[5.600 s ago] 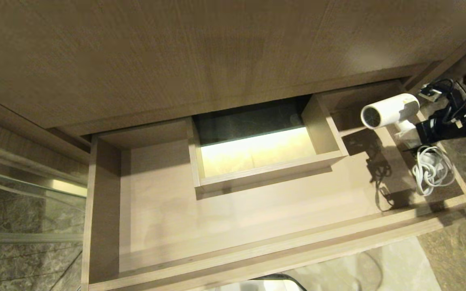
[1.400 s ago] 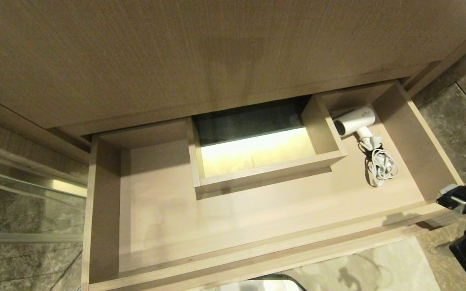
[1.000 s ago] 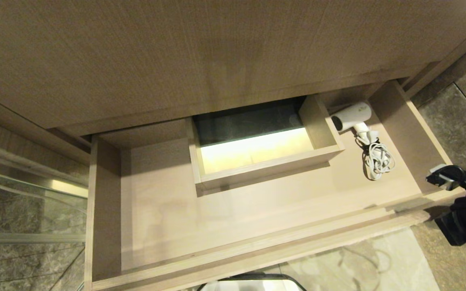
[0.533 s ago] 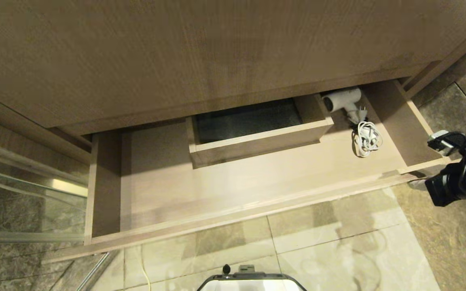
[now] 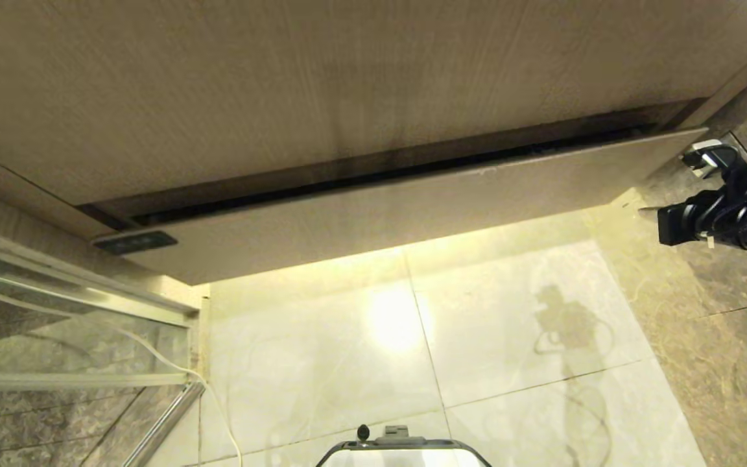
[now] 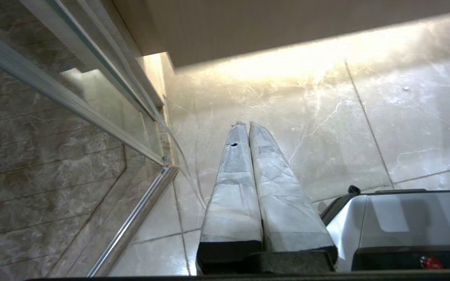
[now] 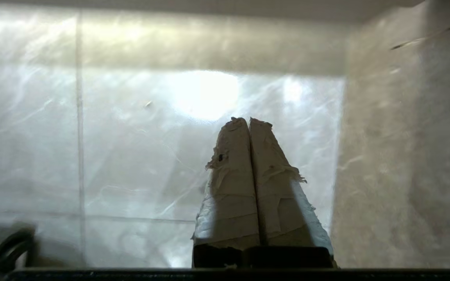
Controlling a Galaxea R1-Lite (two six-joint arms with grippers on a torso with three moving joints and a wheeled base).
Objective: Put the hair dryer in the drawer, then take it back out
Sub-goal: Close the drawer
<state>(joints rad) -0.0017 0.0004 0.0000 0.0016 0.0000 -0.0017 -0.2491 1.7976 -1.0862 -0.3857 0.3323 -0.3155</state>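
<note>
Head view: the drawer (image 5: pixel 399 214) stood almost fully pushed in beneath the taller wood panel (image 5: pixel 321 84), only a dark slit showing along its top edge; the hair dryer was hidden from every view. At three o'clock the right gripper (image 7: pixel 249 120) hung beside the drawer's right end, fingers pressed together, empty. The left gripper (image 6: pixel 247 125), likewise clenched on nothing, pointed at the floor tiles (image 5: pixel 509 311).
</note>
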